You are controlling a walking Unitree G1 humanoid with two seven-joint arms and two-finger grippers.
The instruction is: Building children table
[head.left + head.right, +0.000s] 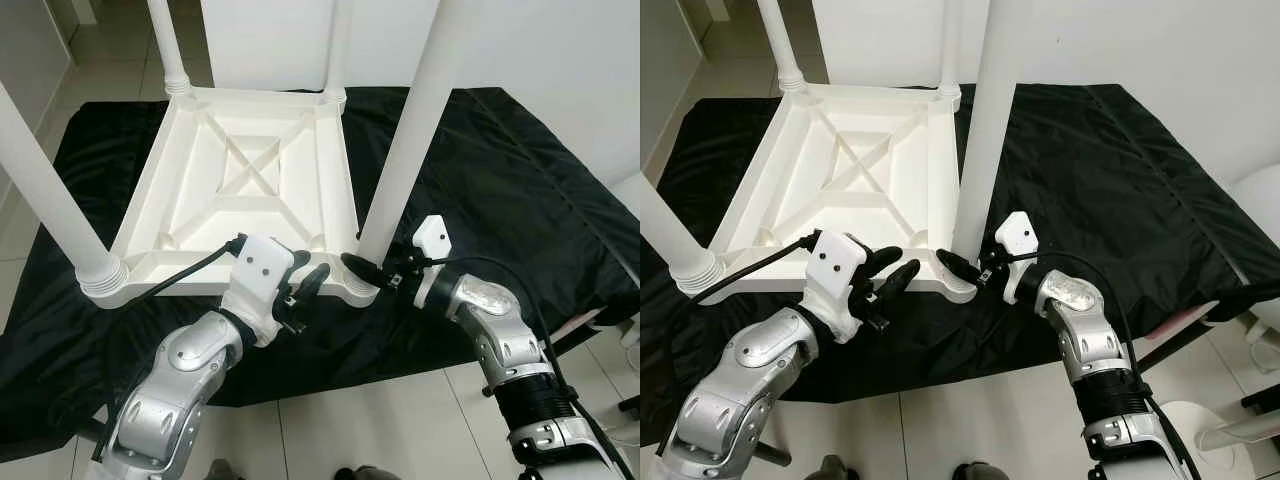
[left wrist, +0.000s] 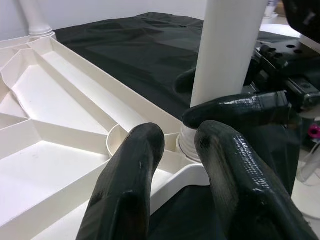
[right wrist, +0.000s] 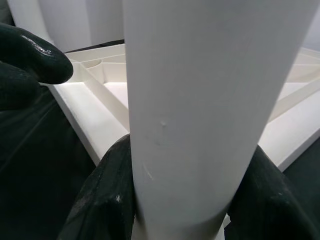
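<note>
A white plastic children's table lies upside down on a black cloth, with its legs pointing up. My right gripper is shut on the base of the near right leg, just above its socket at the table's corner. In the right wrist view that leg stands between the two fingers. My left gripper is open just above the table's near edge, a little left of that corner, and holds nothing. In the left wrist view its fingers point at the leg.
Three more legs stand at the near left, far left and far right corners. The cloth covers a raised table on a tiled floor. A white rounded object is at the right edge.
</note>
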